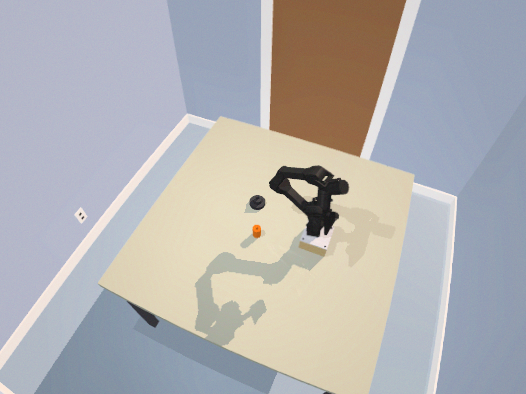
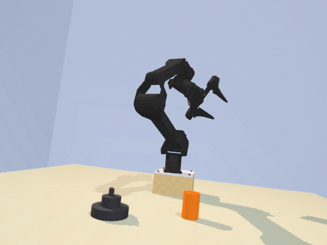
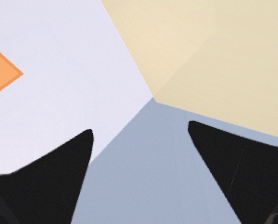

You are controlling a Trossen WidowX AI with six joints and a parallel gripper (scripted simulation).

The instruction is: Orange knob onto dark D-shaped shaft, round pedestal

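Note:
The orange knob (image 1: 256, 231) (image 2: 190, 205) stands upright on the table, apart from the pedestal. The round dark pedestal (image 2: 109, 212) stands to its left in the exterior view; it also shows in the top view (image 1: 257, 203). Its thin shaft (image 2: 111, 191) points straight up and bears nothing; its flat side cannot be made out. My gripper (image 2: 221, 110) (image 3: 141, 129) is open and empty, high above the table and well away from the knob and the pedestal. The knob's hole is too small to read.
The arm's base (image 1: 316, 242) (image 2: 173, 183) sits on the table (image 1: 320, 322) behind the knob and pedestal in the exterior view. An orange corner shape (image 3: 7, 72) shows at the left edge of the wrist view; I cannot tell what it is.

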